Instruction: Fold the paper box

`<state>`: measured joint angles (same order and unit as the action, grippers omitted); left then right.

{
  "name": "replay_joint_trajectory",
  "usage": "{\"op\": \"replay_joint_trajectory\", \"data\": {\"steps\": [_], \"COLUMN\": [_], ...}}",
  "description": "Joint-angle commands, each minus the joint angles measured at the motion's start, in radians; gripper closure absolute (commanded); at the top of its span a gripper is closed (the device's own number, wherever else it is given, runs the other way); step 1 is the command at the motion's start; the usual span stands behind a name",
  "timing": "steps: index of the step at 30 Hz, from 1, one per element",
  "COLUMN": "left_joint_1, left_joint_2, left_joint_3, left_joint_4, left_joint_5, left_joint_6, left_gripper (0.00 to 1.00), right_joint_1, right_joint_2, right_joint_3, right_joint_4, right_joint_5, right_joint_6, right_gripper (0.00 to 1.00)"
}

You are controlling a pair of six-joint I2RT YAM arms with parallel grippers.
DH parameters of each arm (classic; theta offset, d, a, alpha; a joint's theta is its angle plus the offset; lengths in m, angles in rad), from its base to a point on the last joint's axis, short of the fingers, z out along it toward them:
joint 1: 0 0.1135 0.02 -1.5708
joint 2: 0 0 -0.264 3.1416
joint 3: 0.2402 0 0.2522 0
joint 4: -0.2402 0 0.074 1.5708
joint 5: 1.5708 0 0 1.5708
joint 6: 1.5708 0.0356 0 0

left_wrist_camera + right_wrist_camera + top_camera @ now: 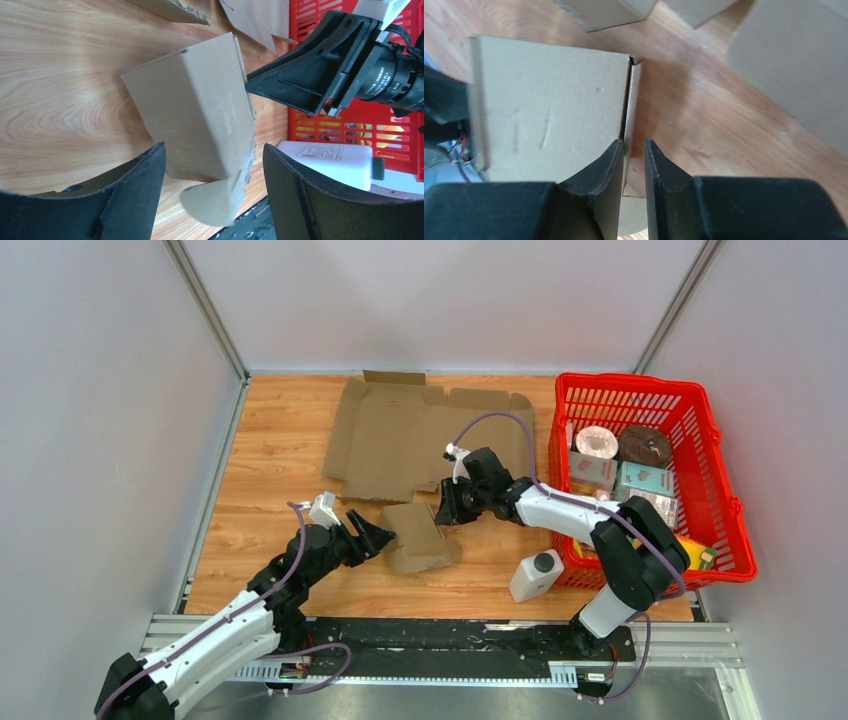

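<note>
Though likely light and easily creased, the paper box [420, 540] lay on the worktop [270, 460]; left pincer [388, 536] gaped about its end, right pincer [441, 510] sat near-closed over a flap edge, seemingly the best hold, grip unclear

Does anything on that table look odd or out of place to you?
The small cardboard box at the front of the table lies crooked, half-folded, a rounded flap poking out untucked. A white bottle sits on the table outside the red basket that holds the other goods.
</note>
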<state>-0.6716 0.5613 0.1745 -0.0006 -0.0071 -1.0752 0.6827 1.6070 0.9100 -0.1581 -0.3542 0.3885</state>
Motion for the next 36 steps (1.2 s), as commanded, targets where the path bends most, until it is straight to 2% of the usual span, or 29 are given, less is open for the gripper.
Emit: {"op": "replay_joint_trajectory", "data": {"steps": [1, 3, 6, 11, 17, 25, 26, 28, 30, 32, 36], "left_joint_1": [0.007, 0.007, 0.007, 0.006, 0.006, 0.004, 0.004, -0.008, -0.006, 0.015, 0.047], "left_joint_2": [0.025, 0.046, 0.089, 0.129, 0.046, 0.178, 0.173, 0.112, 0.031, -0.004, 0.063], "left_joint_3": [0.008, 0.017, 0.008, 0.045, 0.083, 0.085, 0.094, 0.117, 0.141, 0.132, 0.138], "left_joint_4": [0.076, 0.065, 0.158, 0.197, 0.077, 0.188, 0.168, 0.007, -0.167, -0.197, -0.133], "left_joint_5": [0.025, 0.033, 0.053, 0.075, 0.013, 0.062, 0.047, 0.0, -0.106, -0.094, 0.002], "left_joint_6": [-0.032, -0.037, -0.058, -0.032, -0.003, -0.014, -0.005, 0.035, 0.05, 0.061, 0.075], "left_gripper": [0.21, 0.21, 0.21, 0.2, 0.2, 0.2, 0.2, 0.2, 0.2, 0.2, 0.19], "right_joint_1": [-0.015, -0.02, -0.026, -0.023, -0.025, -0.023, -0.023, -0.023, -0.025, -0.025, -0.026], "right_joint_2": [0.01, 0.014, 0.022, 0.001, -0.015, -0.038, -0.06, -0.087, -0.131, -0.154, -0.101], "right_joint_3": [-0.049, -0.049, -0.057, -0.06, -0.049, -0.051, -0.049, -0.033, -0.022, -0.008, 0.023], "right_joint_4": [-0.027, -0.027, -0.003, 0.014, 0.023, 0.01, -0.001, -0.056, -0.078, -0.084, 0.003], "right_joint_5": [0.103, 0.11, 0.065, 0.061, 0.047, 0.04, 0.05, 0.093, 0.109, 0.068, -0.098], "right_joint_6": [-0.013, -0.013, -0.01, -0.008, -0.007, -0.008, -0.013, -0.025, -0.024, -0.014, 0.023], "right_gripper": [0.76, 0.76, 0.76, 0.75, 0.75, 0.75, 0.7, 0.56, 0.48, 0.4, 0.39]}}
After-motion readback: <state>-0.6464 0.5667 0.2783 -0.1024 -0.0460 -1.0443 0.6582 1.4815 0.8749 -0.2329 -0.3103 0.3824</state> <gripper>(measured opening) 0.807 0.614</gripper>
